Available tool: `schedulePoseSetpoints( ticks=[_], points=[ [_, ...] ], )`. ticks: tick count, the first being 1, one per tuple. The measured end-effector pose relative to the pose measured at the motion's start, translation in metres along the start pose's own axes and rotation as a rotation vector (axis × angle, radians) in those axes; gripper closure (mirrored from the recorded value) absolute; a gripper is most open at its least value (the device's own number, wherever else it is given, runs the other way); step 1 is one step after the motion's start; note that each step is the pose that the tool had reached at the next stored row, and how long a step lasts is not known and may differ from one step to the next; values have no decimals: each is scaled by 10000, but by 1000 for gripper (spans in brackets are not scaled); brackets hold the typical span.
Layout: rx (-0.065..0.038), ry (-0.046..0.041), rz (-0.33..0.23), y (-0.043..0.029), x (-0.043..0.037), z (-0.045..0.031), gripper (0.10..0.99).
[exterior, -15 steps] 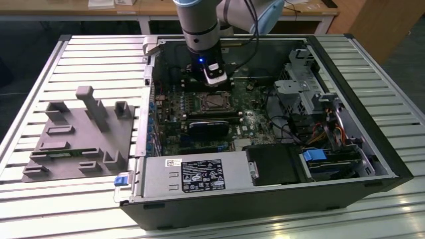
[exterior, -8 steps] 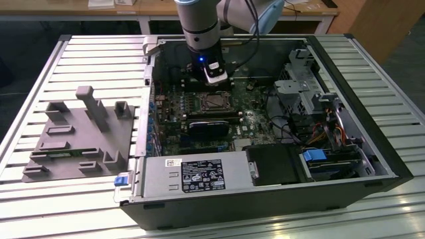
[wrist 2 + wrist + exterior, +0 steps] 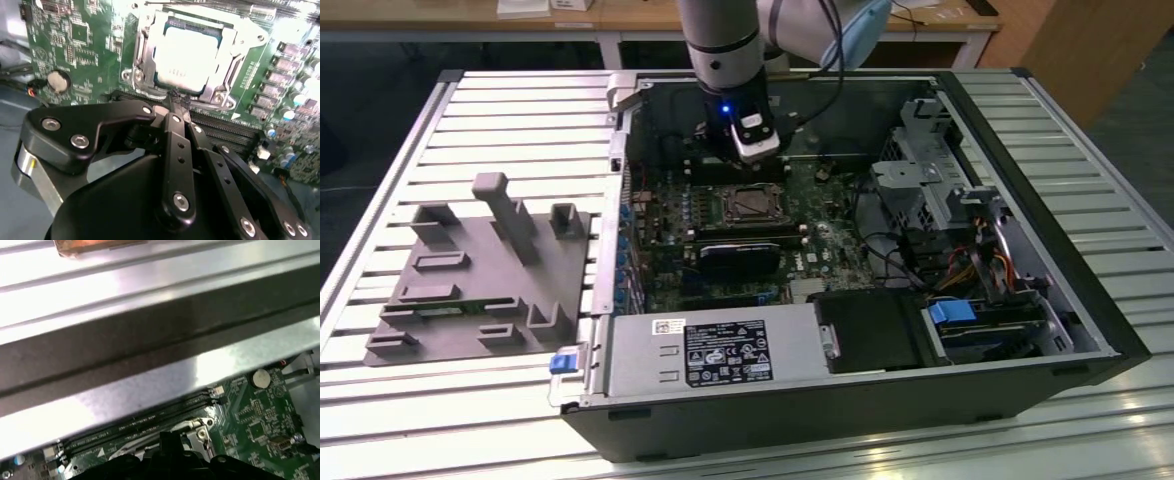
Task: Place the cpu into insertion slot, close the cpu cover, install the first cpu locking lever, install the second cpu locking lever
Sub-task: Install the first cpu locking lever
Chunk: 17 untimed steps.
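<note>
The cpu [image 3: 187,55] lies flat in the insertion slot [image 3: 750,203], its pale metal top showing through the window of the cpu cover [image 3: 144,47]. The silvery cover frame sits down around the chip. My gripper [image 3: 177,102] hangs just over the socket's edge on the memory-slot side, its black fingers [image 3: 172,145] pressed together with nothing visible between them. In the exterior view the gripper [image 3: 758,152] stands inside the open case just behind the socket. The first wrist view shows a socket corner [image 3: 200,427] beside the fingertip [image 3: 170,440].
Long black memory slots [image 3: 225,130] run next to the socket. A black block [image 3: 740,255] and the power supply [image 3: 720,350] lie nearer the front. Drive bays and cables [image 3: 961,210] fill the exterior view's right. A grey fixture [image 3: 480,270] stands outside the case at the left.
</note>
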State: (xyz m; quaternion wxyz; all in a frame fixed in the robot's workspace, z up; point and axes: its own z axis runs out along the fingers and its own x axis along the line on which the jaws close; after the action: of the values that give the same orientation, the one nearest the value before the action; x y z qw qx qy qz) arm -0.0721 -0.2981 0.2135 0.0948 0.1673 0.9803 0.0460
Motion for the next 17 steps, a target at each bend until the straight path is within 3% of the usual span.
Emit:
schedulePoseSetpoints(
  ticks=[3, 5, 17],
  points=[
    [303, -69, -34, 3, -15, 3, 984],
    [376, -78, -35, -4, -27, 4, 984],
    [447, 8, -4, -201, -127, -2, 984]
  ],
)
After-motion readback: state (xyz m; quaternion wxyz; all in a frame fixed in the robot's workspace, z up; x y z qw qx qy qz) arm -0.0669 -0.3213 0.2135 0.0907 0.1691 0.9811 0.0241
